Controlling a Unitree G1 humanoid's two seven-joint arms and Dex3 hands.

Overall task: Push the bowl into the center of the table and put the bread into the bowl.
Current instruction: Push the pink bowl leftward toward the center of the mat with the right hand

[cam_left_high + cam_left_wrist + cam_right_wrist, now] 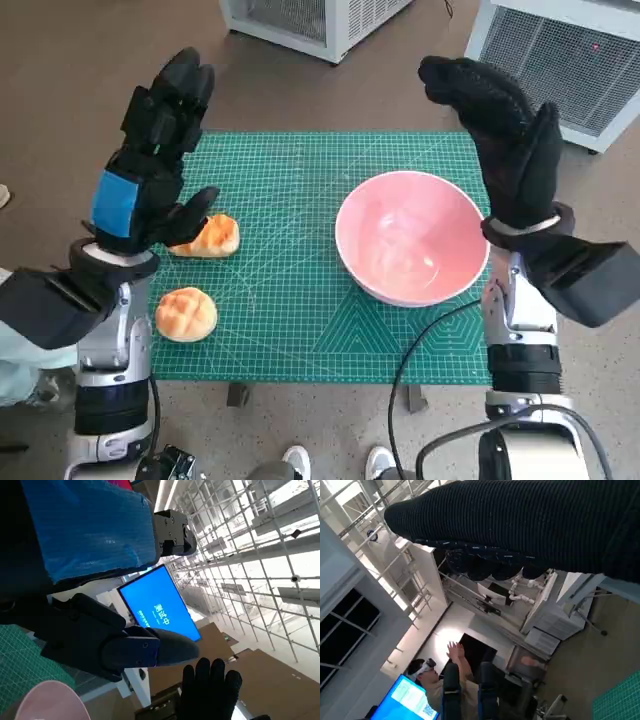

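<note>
Both robot hands raised, fingers spread, empty — left [150, 160], right [505, 140]. Bowl [412, 238] sits right of counter [300, 190] center. Risk — a fast push tips it; left arm may knock bread [186, 313].

Only readable text: white Chinese characters "测试中" on the bright blue monitor screen [159, 606] in the left wrist view. A second blue-lit screen [404, 701] in the right wrist view carries lines of text and a QR-like square, too small to read. Green gridded cutting mat [300, 200] has printed ruling lines, no legible numbers.
</note>
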